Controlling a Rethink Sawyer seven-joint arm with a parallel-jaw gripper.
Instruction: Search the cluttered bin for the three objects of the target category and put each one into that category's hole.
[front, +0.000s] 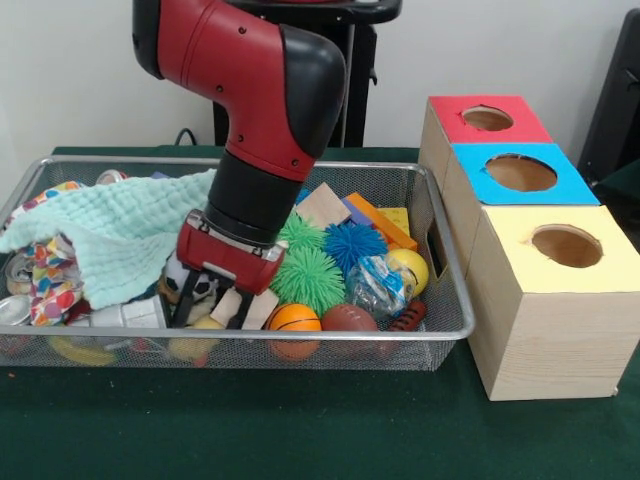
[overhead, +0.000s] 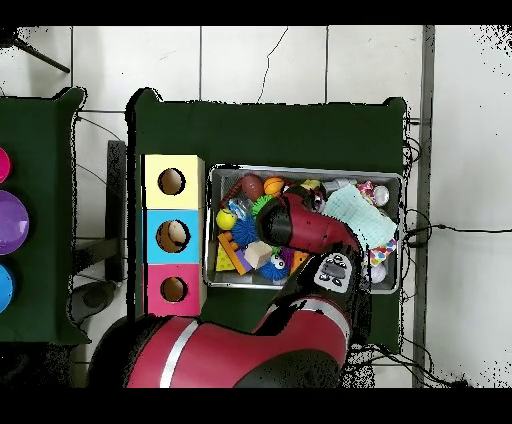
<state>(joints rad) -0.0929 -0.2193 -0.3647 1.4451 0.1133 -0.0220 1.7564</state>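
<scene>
The wire mesh bin (front: 300, 166) is full of toys; it also shows in the overhead view (overhead: 305, 171). My gripper (front: 208, 318) is low in the bin's front middle, open, with black fingers (front: 183, 300) spread. A pale yellow bun-like soft toy (front: 207, 325) lies between the fingertips; I cannot tell if they touch it. Another tan-yellow soft thing (front: 190, 349) lies just below, against the front mesh. The red-topped box's hole (front: 487, 118) is at the far right, also seen from overhead (overhead: 173, 290). In the overhead view the arm (overhead: 300, 225) hides the gripper.
A mint cloth (front: 120, 230) covers the bin's left part. Green spiky balls (front: 308, 278), a blue spiky ball (front: 353, 243), a yellow ball (front: 408, 265), an orange basketball (front: 294, 320), a brown football (front: 348, 318) and wooden blocks (front: 322, 205) lie right of the gripper. Blue-topped (front: 520, 173) and yellow-topped (front: 566, 245) boxes stand nearer.
</scene>
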